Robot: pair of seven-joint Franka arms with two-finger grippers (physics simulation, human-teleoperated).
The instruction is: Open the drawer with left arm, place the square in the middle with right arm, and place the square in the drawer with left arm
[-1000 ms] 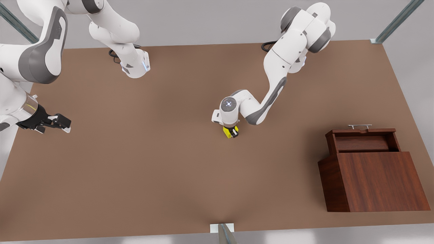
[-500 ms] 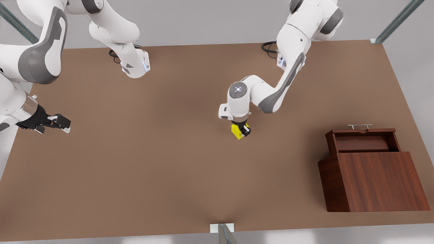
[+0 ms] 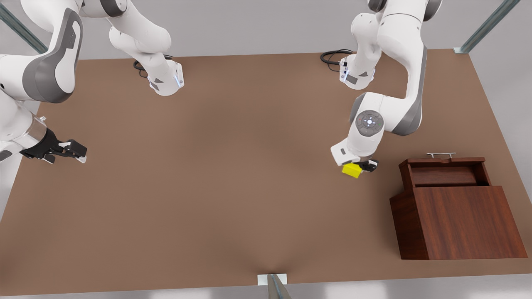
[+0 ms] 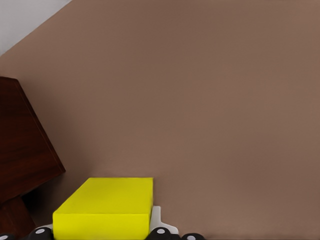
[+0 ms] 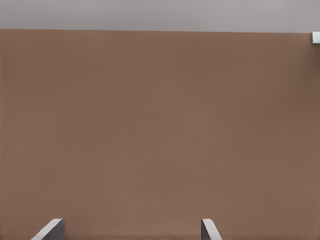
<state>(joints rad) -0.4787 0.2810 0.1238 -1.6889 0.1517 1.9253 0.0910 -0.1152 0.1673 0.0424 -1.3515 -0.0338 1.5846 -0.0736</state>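
1. Two grippers are mine: my left gripper [image 3: 360, 167] sits right of centre in the front view, just left of the wooden box [image 3: 465, 222], and my right gripper [image 3: 70, 150] waits at the far left edge of the frame.
2. My left fingers are clamped on the yellow cube [image 3: 351, 170], which hangs under the wrist above the tabletop [image 3: 208, 187], beside the box and apart from it.
3. From my left wrist camera the yellow cube [image 4: 107, 207] fills the lower left of the frame, with the dark corner of the wooden box [image 4: 22, 150] at the left edge.
4. The drawer [image 3: 447, 172] stands pulled out at the far end of the box, toward the top of the frame; its reddish-brown tray is open to view and its silver bar handle [image 3: 441, 155] lies along its upper edge.
5. My right fingers stand apart: in my right wrist camera the two pale fingertips [image 5: 49, 230] show near the bottom edge with bare brown tabletop between them.
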